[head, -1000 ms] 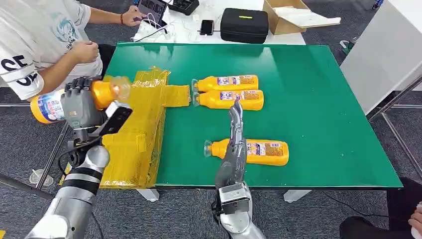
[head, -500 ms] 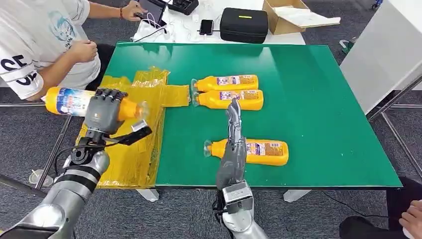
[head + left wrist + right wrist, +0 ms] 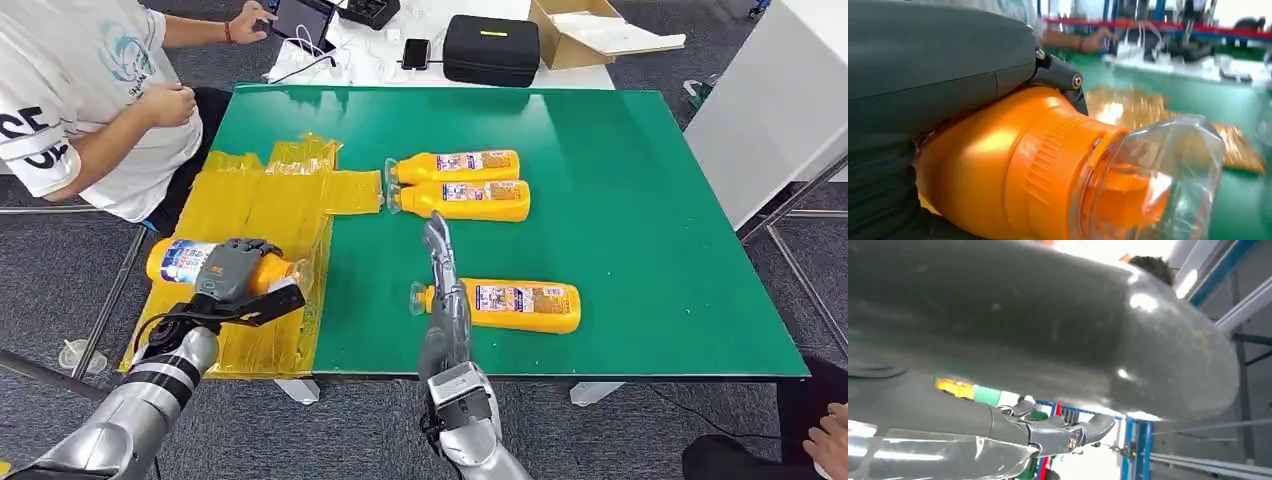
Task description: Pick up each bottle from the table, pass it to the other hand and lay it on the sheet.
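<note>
- Four orange plastic bottles are showing in my head view, and I am judging this to be the laying-down step for one of them.
- I am holding an orange plastic bottle with a white-and-blue label (image 3: 190, 262) in my left hand (image 3: 235, 272), fingers wrapped around its body; it is lying level, low over the near edge of the crinkled yellow plastic sheet (image 3: 262, 215). Whether it is touching the sheet I cannot tell.
- I am keeping my right hand (image 3: 445, 300) straight, fingers stretched out and holding nothing, raised well above the table, in my head view in front of the neck of the nearest orange bottle lying on the table (image 3: 505, 306).
- I am reckoning the next move calls for setting the held bottle flat on the sheet and loosening the fingers, then closing the right hand on that near bottle.
- Two more orange bottles (image 3: 460, 182) are lying side by side farther out, touching, their caps near the sheet's edge.
- I am working over a green-topped table (image 3: 640, 200); a person in a white shirt (image 3: 75, 90) is sitting at its far left corner.
- Beyond it a black case (image 3: 491, 50) and an open cardboard box (image 3: 585, 30) are resting on a white table.
</note>
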Motion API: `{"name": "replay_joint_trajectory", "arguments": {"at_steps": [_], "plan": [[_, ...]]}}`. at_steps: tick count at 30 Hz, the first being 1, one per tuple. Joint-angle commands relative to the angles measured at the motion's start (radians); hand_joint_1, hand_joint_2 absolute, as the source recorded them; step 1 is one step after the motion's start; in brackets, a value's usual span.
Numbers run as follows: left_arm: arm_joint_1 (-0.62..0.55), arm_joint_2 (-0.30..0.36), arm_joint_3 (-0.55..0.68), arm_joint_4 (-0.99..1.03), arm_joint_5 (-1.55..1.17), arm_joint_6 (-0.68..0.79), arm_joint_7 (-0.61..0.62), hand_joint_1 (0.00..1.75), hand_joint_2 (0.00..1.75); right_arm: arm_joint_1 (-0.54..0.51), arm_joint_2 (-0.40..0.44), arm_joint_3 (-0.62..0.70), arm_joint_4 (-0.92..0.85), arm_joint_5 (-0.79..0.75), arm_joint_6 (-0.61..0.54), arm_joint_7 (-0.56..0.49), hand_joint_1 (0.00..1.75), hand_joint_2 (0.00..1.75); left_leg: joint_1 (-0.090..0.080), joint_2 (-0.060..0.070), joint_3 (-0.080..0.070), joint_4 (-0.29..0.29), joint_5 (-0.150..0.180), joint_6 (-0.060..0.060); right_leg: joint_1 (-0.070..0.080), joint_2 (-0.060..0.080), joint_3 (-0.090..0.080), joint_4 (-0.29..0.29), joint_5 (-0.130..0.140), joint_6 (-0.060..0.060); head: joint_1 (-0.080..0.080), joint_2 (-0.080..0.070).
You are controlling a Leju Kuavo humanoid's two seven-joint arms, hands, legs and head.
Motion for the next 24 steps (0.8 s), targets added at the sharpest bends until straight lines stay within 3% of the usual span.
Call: {"name": "replay_joint_trajectory", "arguments": {"at_steps": [1, 7, 14, 15, 16, 17, 24], "plan": [[-0.008, 0.002, 0.051, 0.063, 0.045, -0.069, -0.020, 1.75, 1.75, -0.038, 0.013, -0.031, 0.122, 0.001, 0.011, 0.001, 0.00, 0.00, 0.000, 0.001, 0.002, -0.001, 0.000, 0.001, 0.000, 0.001, 0.002, -0.001, 0.000, -0.001, 0.000, 0.000], [-0.003, 0.007, 0.062, 0.053, 0.088, -0.142, -0.026, 1.75, 1.75, -0.041, 0.020, -0.036, 0.139, 0.004, 0.024, 0.001, 0.00, 0.00, 0.000, 0.002, 0.006, -0.001, -0.001, 0.001, 0.000, 0.001, 0.006, -0.002, 0.000, -0.001, 0.000, 0.000], [0.028, 0.013, 0.022, 0.049, 0.076, -0.119, -0.009, 1.75, 1.75, -0.041, 0.026, -0.038, 0.184, 0.004, 0.047, 0.005, 0.00, 0.00, 0.000, 0.004, 0.009, -0.002, -0.001, 0.001, 0.000, 0.003, 0.008, -0.002, 0.000, -0.001, 0.000, 0.000], [0.031, 0.013, 0.013, 0.051, 0.068, -0.114, -0.006, 0.73, 1.75, -0.040, 0.027, -0.039, 0.187, 0.004, 0.052, 0.007, 0.00, 0.00, -0.001, 0.003, 0.007, -0.002, -0.001, 0.001, 0.000, 0.002, 0.006, -0.001, 0.000, -0.001, 0.000, 0.000], [0.031, 0.012, 0.015, 0.055, 0.073, -0.123, -0.006, 0.00, 1.75, -0.040, 0.028, -0.040, 0.190, 0.003, 0.053, 0.007, 0.00, 0.00, 0.000, 0.002, 0.007, -0.002, -0.001, 0.001, 0.000, 0.002, 0.006, -0.001, 0.000, -0.001, 0.000, 0.000], [0.030, 0.016, 0.002, 0.057, 0.064, -0.129, -0.008, 0.00, 1.75, -0.041, 0.029, -0.040, 0.195, 0.003, 0.055, 0.007, 0.00, 0.00, 0.000, 0.005, 0.013, -0.003, -0.002, 0.002, 0.001, 0.003, 0.011, -0.003, 0.000, -0.002, 0.000, 0.000], [0.035, 0.018, -0.022, 0.058, 0.063, -0.161, -0.008, 0.00, 1.75, -0.048, 0.035, -0.052, 0.220, -0.004, 0.077, 0.016, 0.00, 0.00, -0.001, 0.001, 0.007, -0.002, -0.001, 0.001, 0.000, 0.000, 0.006, -0.001, -0.001, -0.001, 0.000, 0.000]]}}
